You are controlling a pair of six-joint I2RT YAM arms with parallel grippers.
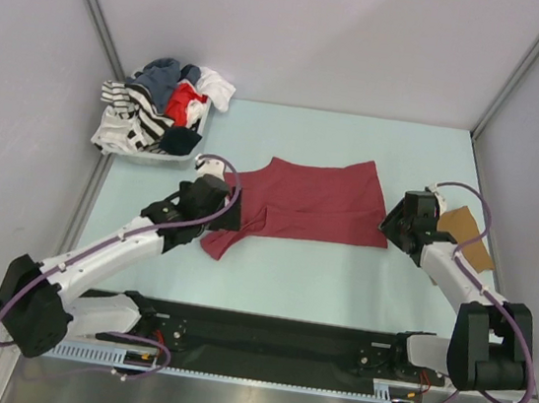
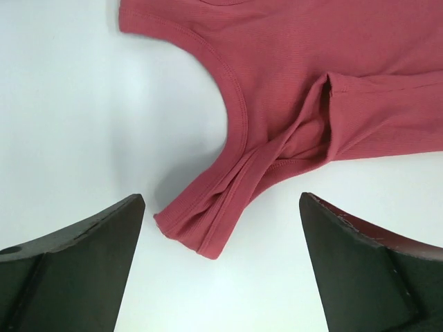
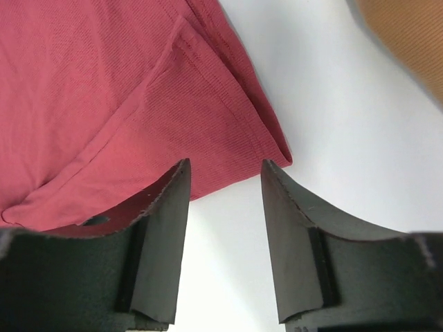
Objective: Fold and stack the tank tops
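A dark maroon tank top (image 1: 309,202) lies folded flat mid-table, one strap trailing toward the near left. My left gripper (image 1: 235,219) hovers at that strap end (image 2: 197,225), open wide with nothing held (image 2: 221,199). My right gripper (image 1: 388,224) sits at the top's near right corner (image 3: 273,149), open, its fingers (image 3: 225,164) just over the cloth edge with cloth between them. A tan-brown tank top (image 1: 471,236) lies at the right edge, partly hidden by the right arm, and its edge shows in the right wrist view (image 3: 408,34).
A white basket (image 1: 147,154) heaped with mixed clothes stands at the back left. Grey walls enclose the pale table (image 1: 318,283) on three sides. The arms' black base rail (image 1: 262,335) runs along the near edge.
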